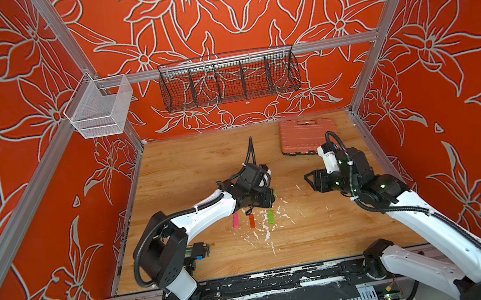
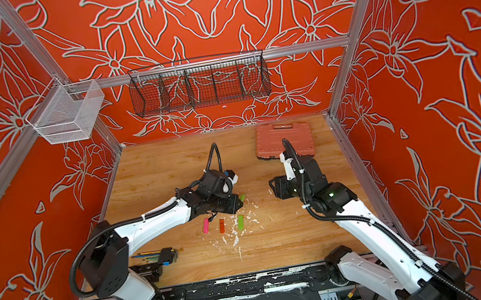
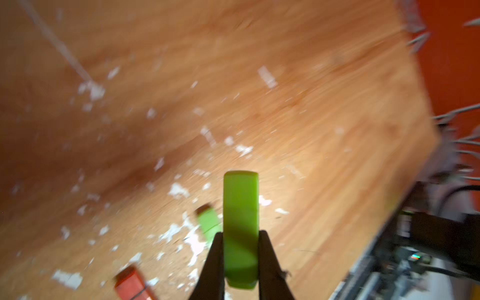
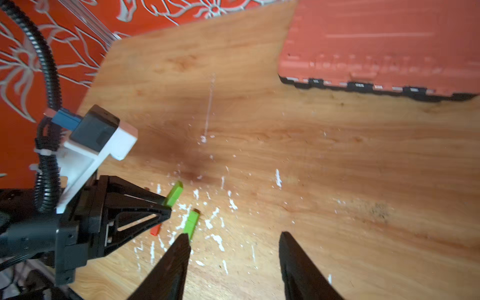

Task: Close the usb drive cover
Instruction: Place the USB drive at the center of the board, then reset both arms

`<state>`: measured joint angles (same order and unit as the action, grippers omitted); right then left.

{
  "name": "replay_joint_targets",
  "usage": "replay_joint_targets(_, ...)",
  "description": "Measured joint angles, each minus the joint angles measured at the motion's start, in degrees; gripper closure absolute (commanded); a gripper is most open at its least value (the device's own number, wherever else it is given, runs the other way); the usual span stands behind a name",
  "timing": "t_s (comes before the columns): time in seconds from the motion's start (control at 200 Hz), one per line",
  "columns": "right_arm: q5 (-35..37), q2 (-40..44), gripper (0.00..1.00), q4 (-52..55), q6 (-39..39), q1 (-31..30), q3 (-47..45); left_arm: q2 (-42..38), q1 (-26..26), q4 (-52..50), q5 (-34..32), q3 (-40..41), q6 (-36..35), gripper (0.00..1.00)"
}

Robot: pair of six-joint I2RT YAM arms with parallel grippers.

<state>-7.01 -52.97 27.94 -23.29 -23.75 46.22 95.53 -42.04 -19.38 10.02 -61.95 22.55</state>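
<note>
The lime-green plastic USB drive point(image 3: 241, 228) is one plain colour. The light-brown wood-grain tabletop point(image 1: 189, 166) is flecked white. The small plastic sticks are pink point(image 1: 236, 220), orange point(image 1: 252, 221) and green point(image 1: 271, 216). The ribbed plastic tool case point(image 1: 303, 135) is salmon-red. The orange-red walls point(image 1: 3, 164) bear grey-white outlined flowers.

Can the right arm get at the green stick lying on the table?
Probably yes. The right claw is open and empty, and the lime-green plastic stick on the wooden table lies ahead with bare wood between. The left claw, gripping a second green stick, hovers close by and might crowd it.
</note>
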Motion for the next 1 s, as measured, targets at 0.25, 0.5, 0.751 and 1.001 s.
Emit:
replay_joint_targets(0.25,3.8,0.0,0.40,0.3,-0.2,-0.2,-3.4,7.0,-2.0,-5.6,-8.9,-0.6,1.1,0.60)
replay_joint_targets(0.5,8.2,-0.5,0.37,-0.7,1.0,-0.2,-3.7,5.9,-2.6,-6.1,-14.8,-0.8,0.9,0.03)
replay_joint_targets(0.751,20.8,-4.2,0.34,-10.0,7.8,2.1,-5.9,-14.6,0.8,-2.9,-37.2,7.7,-2.4,0.03)
replay_joint_targets(1.001,29.6,-9.8,0.34,-32.5,15.7,9.3,-18.5,-35.0,24.2,21.2,-48.1,35.5,-14.5,0.03)
